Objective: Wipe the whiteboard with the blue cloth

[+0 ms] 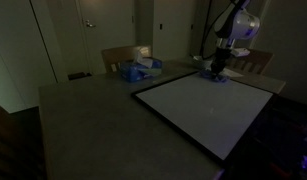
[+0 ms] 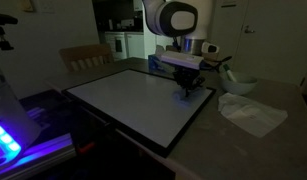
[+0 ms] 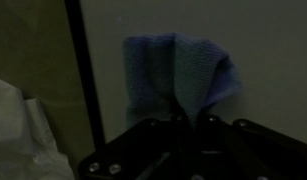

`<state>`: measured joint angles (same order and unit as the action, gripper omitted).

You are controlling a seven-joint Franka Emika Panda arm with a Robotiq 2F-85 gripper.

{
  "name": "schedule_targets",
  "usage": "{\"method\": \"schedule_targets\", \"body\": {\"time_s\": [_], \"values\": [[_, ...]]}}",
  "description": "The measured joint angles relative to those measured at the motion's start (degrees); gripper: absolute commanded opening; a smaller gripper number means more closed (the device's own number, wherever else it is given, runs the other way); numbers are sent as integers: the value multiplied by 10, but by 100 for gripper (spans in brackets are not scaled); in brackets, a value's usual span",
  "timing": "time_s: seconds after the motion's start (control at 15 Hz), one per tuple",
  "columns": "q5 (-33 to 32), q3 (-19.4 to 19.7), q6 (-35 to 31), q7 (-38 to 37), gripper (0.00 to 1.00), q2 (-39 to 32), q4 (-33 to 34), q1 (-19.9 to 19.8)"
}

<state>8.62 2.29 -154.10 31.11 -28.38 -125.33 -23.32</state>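
Observation:
The whiteboard (image 1: 208,108) lies flat on the table with a black frame; it also shows in an exterior view (image 2: 133,98) and in the wrist view (image 3: 263,50). The blue cloth (image 3: 178,72) lies on the board near its far edge and is pinched up in the middle. In both exterior views it is a small blue patch under the fingers (image 1: 217,76) (image 2: 185,94). My gripper (image 3: 188,118) is shut on the blue cloth and presses it against the board (image 1: 217,68) (image 2: 185,82).
A white crumpled cloth (image 2: 251,112) lies on the table beside the board, also at the wrist view's left (image 3: 18,135). A blue-and-white tissue box (image 1: 139,69) sits at the table's far side before a wooden chair (image 1: 121,55). Another chair (image 2: 83,57) stands behind. The room is dim.

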Motion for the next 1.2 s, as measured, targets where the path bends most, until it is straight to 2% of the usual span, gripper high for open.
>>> {"method": "schedule_targets", "body": {"time_s": [0.2, 0.33, 0.53, 0.73, 0.93, 1.2], "values": [[-1, 6, -12, -27, 3, -4, 5, -1], [-32, 30, -45, -73, 3, -11, 4, 16], [-126, 116, -111, -187, 3, -32, 4, 86], [-188, 197, -129, -283, 3, -52, 5, 171], [-196, 231, -124, -334, 3, -60, 5, 213], [-196, 253, -115, -389, 3, -62, 2, 239]]}}
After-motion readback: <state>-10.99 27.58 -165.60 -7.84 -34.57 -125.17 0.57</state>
